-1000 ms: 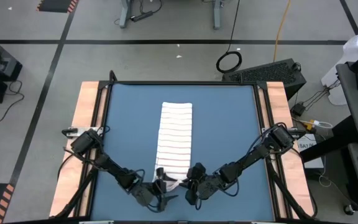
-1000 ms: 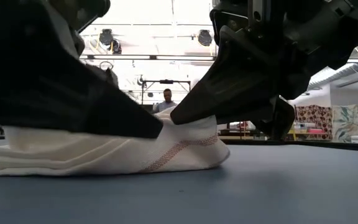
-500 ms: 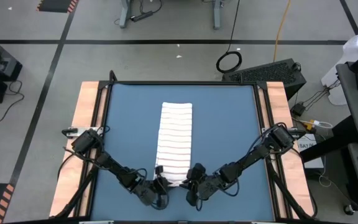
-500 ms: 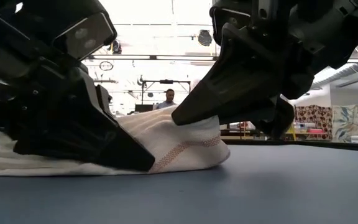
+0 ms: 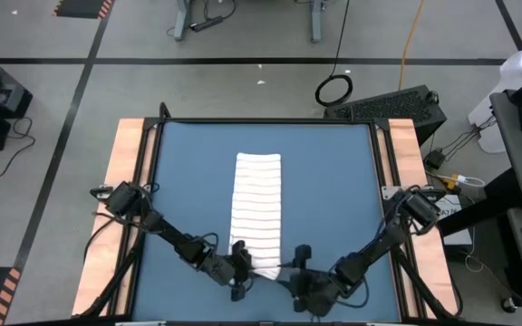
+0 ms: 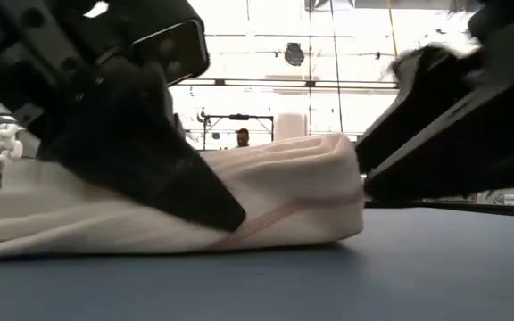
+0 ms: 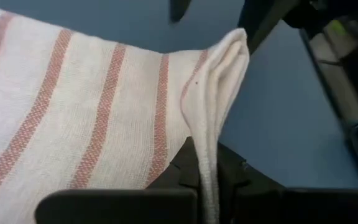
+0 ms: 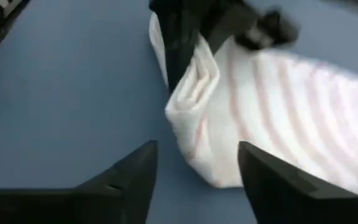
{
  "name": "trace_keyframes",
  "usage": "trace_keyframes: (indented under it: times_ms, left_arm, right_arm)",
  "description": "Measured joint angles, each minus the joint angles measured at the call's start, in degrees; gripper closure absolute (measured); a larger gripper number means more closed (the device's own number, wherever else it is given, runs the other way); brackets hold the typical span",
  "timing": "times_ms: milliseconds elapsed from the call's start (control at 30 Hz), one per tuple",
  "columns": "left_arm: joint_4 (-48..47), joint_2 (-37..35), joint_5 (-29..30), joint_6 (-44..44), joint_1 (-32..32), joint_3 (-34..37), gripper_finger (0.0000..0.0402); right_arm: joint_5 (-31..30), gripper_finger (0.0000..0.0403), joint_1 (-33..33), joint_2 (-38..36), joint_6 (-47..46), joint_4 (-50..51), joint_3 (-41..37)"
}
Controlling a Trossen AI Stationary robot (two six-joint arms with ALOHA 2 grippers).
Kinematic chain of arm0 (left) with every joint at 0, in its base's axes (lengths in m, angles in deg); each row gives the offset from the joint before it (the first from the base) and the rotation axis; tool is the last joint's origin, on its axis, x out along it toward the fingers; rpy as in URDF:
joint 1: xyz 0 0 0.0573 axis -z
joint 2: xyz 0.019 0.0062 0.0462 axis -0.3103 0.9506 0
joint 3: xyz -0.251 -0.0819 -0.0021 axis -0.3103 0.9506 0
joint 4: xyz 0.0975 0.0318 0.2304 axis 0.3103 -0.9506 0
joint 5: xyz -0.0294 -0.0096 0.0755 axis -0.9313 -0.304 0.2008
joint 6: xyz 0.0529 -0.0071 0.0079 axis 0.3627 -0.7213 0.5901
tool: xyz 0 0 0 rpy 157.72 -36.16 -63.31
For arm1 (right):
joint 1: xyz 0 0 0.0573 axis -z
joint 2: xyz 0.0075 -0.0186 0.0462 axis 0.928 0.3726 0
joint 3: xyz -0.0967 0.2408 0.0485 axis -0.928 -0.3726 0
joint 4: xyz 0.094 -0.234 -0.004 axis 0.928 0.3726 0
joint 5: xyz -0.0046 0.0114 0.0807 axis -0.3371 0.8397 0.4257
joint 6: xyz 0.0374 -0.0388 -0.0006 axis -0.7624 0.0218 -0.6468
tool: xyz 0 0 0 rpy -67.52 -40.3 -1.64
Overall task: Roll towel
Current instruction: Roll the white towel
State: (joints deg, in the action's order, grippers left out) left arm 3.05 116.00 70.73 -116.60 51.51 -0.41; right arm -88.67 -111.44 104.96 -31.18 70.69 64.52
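High view: one towel (image 5: 256,206) lies as a long narrow strip down the middle of the blue table (image 5: 333,181), its near end bunched up close to the front edge. Two dark arms reach in from the left and right sides. The left gripper (image 5: 239,270) sits at the near left corner of the cloth; the right gripper (image 5: 299,272) is just beside the near right corner, on bare blue.

Low view: a single thick fold of white cloth rests on the tabletop, a faint reddish stitched line running along its edge. One dark finger (image 6: 154,165) presses down across the fold from the left. The other arm's dark fingers (image 6: 453,134) hang at the right, seemingly just clear of the cloth, though the blur makes contact hard to judge.

Left wrist view: the left claw is clamped on a pinched ridge of the towel (image 7: 73,118), which shows five reddish stripes.

Right wrist view: two dark fingertips (image 8: 120,183) stand apart over bare table, holding nothing, the folded towel corner (image 8: 194,106) just beyond them.
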Motion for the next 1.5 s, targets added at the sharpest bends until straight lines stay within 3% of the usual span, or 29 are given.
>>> trace_keyframes:
  times_ms: [200,500,700,1000,1133,1500]
  left_arm:
    - [0.0,-0.4,-10.0,-3.6,-3.5,0.0,0.0389]
    - [0.3,-0.4,-12.9,-4.2,-4.9,0.0,0.0387]
    - [0.3,-0.4,-13.0,-4.1,-4.9,0.0,0.0387]
    - [0.1,-0.4,-12.2,-3.8,-4.7,0.0,0.0379]
    - [0.0,-0.4,-11.9,-2.5,-4.0,0.0,0.0334]
    - [-4.6,-0.7,-9.9,-2.1,1.6,-0.3,0.0150]
  right_arm:
    - [-2.7,0.0171,-0.9,4.3,7.1,-9.0,0.0]
    - [-7.9,0.0215,-0.4,8.1,10.1,-19.0,0.0]
    - [-3.5,0.0273,1.0,8.6,8.8,-19.9,0.0]
    - [-3.4,0.0388,1.7,9.3,8.1,-21.6,0.0]
    - [-3.8,0.0390,1.7,9.3,5.7,-21.3,0.0]
    - [-6.1,0.0400,1.9,9.3,0.5,-21.1,0.0]
